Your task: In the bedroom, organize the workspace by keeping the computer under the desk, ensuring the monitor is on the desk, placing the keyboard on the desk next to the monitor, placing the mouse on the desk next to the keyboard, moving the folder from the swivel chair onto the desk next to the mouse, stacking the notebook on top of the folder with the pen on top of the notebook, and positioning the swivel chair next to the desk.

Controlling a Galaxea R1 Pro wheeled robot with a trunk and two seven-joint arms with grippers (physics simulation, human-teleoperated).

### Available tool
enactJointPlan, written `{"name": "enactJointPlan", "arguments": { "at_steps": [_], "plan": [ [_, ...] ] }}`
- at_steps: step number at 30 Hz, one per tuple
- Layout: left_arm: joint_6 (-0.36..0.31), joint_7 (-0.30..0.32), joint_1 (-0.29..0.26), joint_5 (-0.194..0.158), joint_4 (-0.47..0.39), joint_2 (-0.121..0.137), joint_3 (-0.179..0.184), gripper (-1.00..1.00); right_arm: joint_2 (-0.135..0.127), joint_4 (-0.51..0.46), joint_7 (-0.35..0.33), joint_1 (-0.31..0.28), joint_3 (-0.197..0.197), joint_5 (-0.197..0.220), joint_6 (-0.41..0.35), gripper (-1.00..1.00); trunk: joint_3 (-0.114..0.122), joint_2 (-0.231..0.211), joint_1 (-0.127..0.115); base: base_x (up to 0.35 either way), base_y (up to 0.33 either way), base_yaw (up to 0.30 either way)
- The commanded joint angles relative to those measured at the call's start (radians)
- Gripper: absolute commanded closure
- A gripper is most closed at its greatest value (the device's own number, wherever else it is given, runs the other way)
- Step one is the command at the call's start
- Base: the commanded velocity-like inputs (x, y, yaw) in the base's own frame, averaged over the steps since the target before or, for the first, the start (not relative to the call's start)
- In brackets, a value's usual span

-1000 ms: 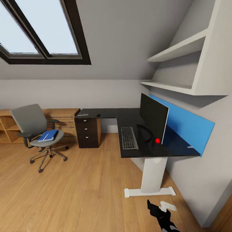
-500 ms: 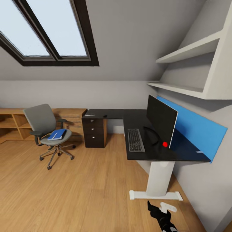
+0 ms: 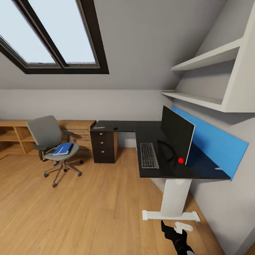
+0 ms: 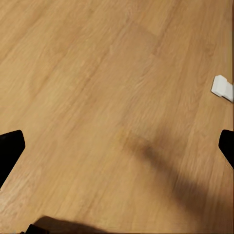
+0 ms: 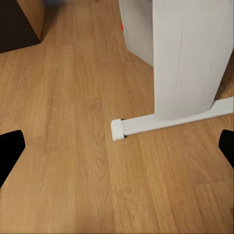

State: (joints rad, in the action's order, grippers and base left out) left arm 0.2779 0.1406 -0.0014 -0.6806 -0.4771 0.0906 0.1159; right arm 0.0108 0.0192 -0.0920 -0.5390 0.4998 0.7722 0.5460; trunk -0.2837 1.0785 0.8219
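The black-topped desk (image 3: 147, 131) runs along the right wall in the head view. On it the monitor (image 3: 177, 131) stands upright, with the keyboard (image 3: 149, 155) flat in front of it. The small dark mouse (image 3: 115, 128) and a thin pale flat item (image 3: 99, 126) lie on the far wing above the drawers. At the left, apart from the desk, the swivel chair (image 3: 47, 134) carries the blue folder (image 3: 63, 148) on its seat, a thin white streak across it. My left gripper (image 4: 117, 148) hangs open over bare floor. My right gripper (image 5: 117, 148) is open, facing the desk's white leg (image 5: 187, 53).
A light wood cabinet (image 3: 14, 136) lines the back wall behind the chair. White shelves (image 3: 205, 60) hang above the desk's blue panel (image 3: 216, 143). Behind the leg shows a pale surface (image 5: 139, 29) with a red spot at its edge; I cannot tell what it is. Wood floor stretches between me and the chair.
The whole head view shifted a second ago, so desk and chair sit further right in the picture; the camera moved, not the things. In the last half second almost nothing changed.
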Motion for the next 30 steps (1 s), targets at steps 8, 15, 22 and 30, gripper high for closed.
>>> {"name": "enactJointPlan", "arguments": {
  "at_steps": [8, 15, 22, 30],
  "plan": [
    [0.039, 0.003, 0.0, -0.013, 0.0, -0.001, 0.009, -1.0, 0.001, 0.002, -0.009, -0.001, 0.002, 0.01, 0.006, -1.0, 0.026, -0.056, -0.031, 0.0, 0.0, 0.0],
    [0.046, -0.001, 0.0, -0.016, 0.01, 0.0, 0.008, -1.0, 0.003, 0.003, -0.008, -0.001, 0.002, 0.011, 0.006, -1.0, 0.048, -0.091, -0.05, 0.0, 0.0, 0.028],
    [0.061, -0.001, 0.0, -0.015, 0.049, 0.0, 0.008, -1.0, 0.003, 0.004, -0.008, -0.001, 0.002, 0.01, 0.005, -1.0, 0.046, -0.091, -0.05, 0.0, 0.0, 0.109],
    [0.074, -0.002, 0.0, -0.016, 0.067, -0.001, 0.008, -1.0, 0.003, 0.004, -0.008, -0.001, 0.002, 0.01, 0.003, -1.0, 0.035, -0.091, -0.05, 0.0, 0.0, 0.091]
  ]
}}
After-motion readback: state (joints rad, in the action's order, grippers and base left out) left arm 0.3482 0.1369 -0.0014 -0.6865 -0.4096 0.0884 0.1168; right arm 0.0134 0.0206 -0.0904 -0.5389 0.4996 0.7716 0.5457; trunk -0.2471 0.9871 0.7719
